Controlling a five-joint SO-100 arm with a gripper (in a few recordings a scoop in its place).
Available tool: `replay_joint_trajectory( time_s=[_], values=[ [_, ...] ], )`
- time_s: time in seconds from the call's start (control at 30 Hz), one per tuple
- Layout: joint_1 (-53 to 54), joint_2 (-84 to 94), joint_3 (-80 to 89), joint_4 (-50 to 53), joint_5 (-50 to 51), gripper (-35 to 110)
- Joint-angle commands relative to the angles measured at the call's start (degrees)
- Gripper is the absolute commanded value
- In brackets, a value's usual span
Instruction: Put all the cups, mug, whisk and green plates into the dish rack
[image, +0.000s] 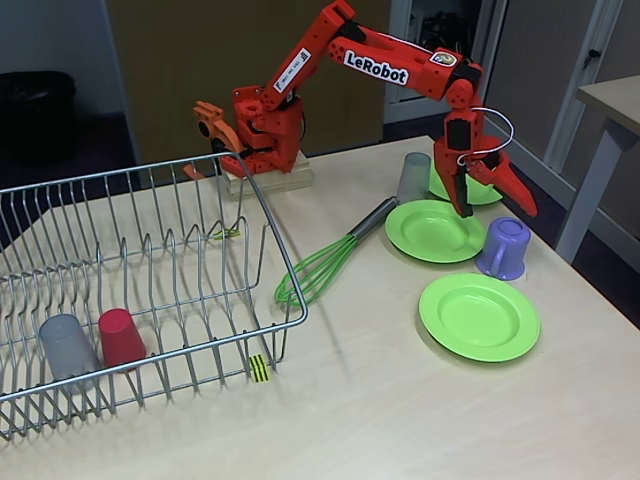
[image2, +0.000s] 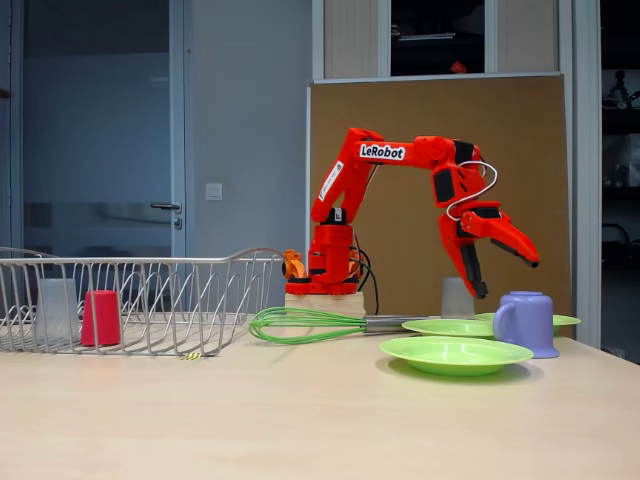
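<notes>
Rack (image: 150, 270) holds red cup (image: 121, 337) and one grey cup (image: 66, 347); on the tabletop at its 3 o'clock remain whisk (image: 320, 268), plates (image: 479, 316), mug (image: 503, 248), grey cup (image: 413, 177); end effector (image: 495, 200) spread, empty.

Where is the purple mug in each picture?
One fixed view: the purple mug stands at the right, between two green plates, just below the open gripper.
Other fixed view: the purple mug stands at the right, behind the front plate, below the gripper.
Shared landmark: the red arm's gripper above it.
</notes>
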Motion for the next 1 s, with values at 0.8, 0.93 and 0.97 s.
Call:
replay_joint_trajectory(
  time_s=[0.8,0.93,0.97],
  values=[
    [-0.7,-16.52,-21.27,3.16,6.42,42],
    [-0.44,-16.96,-22.06,3.34,7.03,29],
    [-0.35,-16.96,-22.32,3.6,7.12,27]
  ],
)
